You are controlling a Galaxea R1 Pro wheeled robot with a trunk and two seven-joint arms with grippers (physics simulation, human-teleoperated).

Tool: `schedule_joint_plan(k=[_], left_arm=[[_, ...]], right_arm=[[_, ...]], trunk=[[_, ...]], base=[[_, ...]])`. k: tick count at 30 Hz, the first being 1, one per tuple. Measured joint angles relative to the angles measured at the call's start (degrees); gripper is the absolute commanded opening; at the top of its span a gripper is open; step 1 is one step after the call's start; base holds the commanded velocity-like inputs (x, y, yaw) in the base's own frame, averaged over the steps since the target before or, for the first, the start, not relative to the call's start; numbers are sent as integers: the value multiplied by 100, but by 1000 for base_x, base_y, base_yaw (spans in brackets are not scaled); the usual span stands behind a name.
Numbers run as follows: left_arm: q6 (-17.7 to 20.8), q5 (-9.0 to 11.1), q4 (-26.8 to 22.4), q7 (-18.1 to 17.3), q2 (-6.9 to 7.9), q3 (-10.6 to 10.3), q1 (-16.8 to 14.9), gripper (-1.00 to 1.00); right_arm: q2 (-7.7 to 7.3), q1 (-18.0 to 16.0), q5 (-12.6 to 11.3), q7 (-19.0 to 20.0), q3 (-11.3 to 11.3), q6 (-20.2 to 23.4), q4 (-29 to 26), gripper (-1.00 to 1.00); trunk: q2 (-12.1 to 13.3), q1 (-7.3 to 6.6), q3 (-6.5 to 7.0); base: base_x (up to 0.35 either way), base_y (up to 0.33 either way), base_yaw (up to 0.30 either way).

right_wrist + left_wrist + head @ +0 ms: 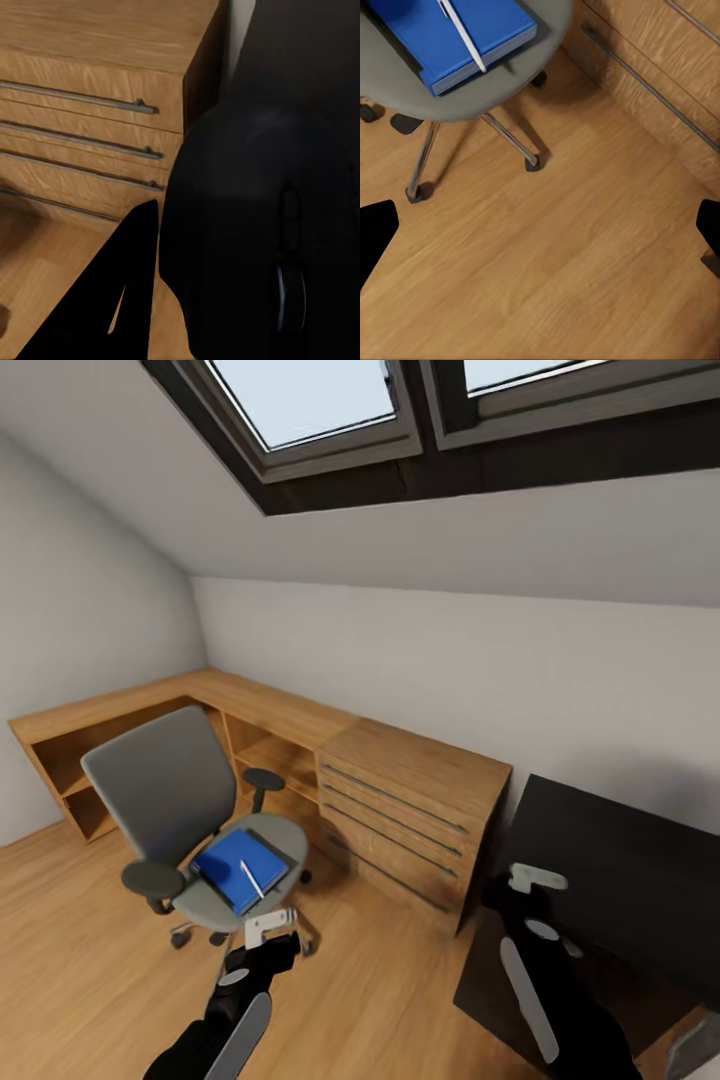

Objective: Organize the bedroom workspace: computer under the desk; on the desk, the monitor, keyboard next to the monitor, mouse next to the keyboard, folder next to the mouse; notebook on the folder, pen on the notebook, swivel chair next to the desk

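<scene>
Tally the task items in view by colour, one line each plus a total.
Blue: 1, flat bright blue folder
Grey: 1, grey swivel chair
Black: 2, matte black desk, black oval mouse
Pale silvery: 1, thin pen
Total: 5
Dark strip at the folder's edge not counted; cannot tell whether it is a separate item.

Pen on folder on swivel chair
</scene>
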Motion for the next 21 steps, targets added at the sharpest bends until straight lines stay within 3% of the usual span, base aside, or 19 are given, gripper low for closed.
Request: schedule_joint_plan(k=[3, 7, 10, 11, 21], left_arm=[[12, 3, 26, 14, 2, -8, 4, 100], [2, -10, 17, 25, 0, -19, 88, 100], [-4, -25, -170, 44, 0, -25, 316, 100], [-2, -21, -182, 46, -2, -28, 323, 100], [5, -32, -625, 54, -8, -84, 577, 100]], right_arm=[[-20, 4, -7, 15, -9, 83, 107, -100], [-151, 5, -18, 24, -16, 104, 171, -100], [-518, 5, -44, 47, -43, 108, 203, -100], [-546, 5, -48, 52, -47, 93, 222, -100], [-841, -102, -82, 46, -86, -776, 1576, -100]], trunk=[[0, 0, 0], [0, 0, 0], [3, 4, 0], [0, 3, 0], [0, 3, 0]], base=[[322, 0, 0], [320, -19, 0], [144, -117, 0], [34, -56, 0], [37, -81, 0]])
